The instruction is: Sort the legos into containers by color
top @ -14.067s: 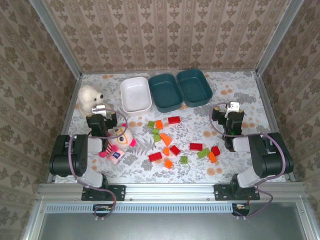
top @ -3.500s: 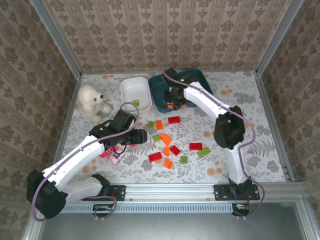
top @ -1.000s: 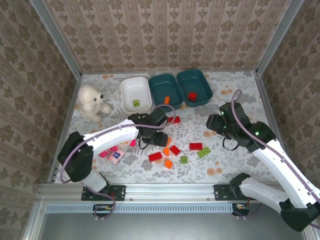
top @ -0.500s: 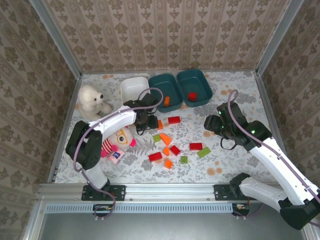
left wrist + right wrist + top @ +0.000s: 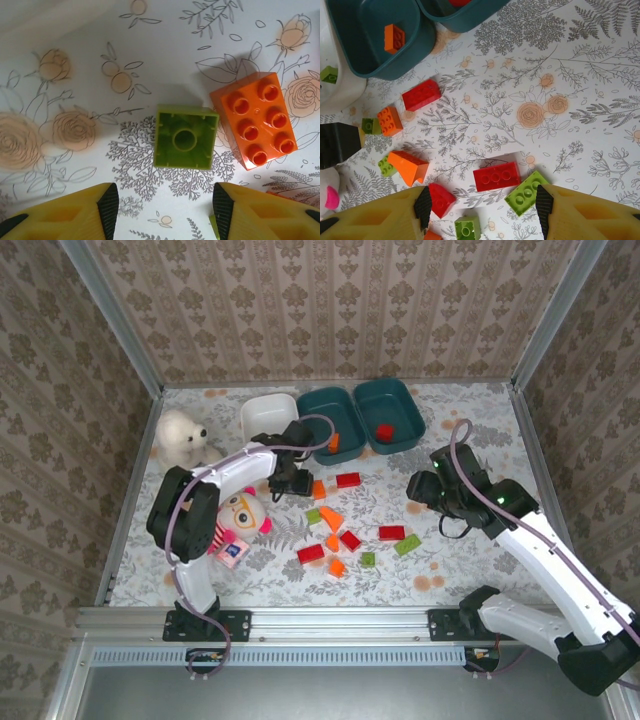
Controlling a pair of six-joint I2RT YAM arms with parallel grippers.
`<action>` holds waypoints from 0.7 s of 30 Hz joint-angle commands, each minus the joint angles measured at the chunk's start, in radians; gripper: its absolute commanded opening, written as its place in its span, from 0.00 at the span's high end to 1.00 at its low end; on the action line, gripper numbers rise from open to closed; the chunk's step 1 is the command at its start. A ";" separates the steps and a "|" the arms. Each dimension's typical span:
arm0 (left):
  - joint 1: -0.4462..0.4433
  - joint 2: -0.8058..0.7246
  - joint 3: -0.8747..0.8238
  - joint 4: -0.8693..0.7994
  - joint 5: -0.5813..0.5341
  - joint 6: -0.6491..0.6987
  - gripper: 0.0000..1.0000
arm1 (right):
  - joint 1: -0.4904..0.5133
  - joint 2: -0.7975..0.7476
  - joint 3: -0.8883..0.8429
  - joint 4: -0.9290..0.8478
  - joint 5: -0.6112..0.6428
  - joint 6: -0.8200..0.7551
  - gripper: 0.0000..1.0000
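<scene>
With the left gripper (image 5: 162,200) parted partway and empty, ease forward and lower squarely over the small light green plastic brick (image 5: 185,137), hollow side up on the floral tabletop (image 5: 75,75) just ahead, centred between the fingertips (image 5: 107,197). Steer clear of the orange studded brick (image 5: 257,125) just beside it. Likewise parted and empty: the right gripper (image 5: 483,200).
</scene>
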 commanded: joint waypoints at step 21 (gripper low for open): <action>0.007 0.150 0.102 0.034 0.012 0.161 0.49 | -0.028 0.075 0.040 0.043 -0.044 -0.013 0.40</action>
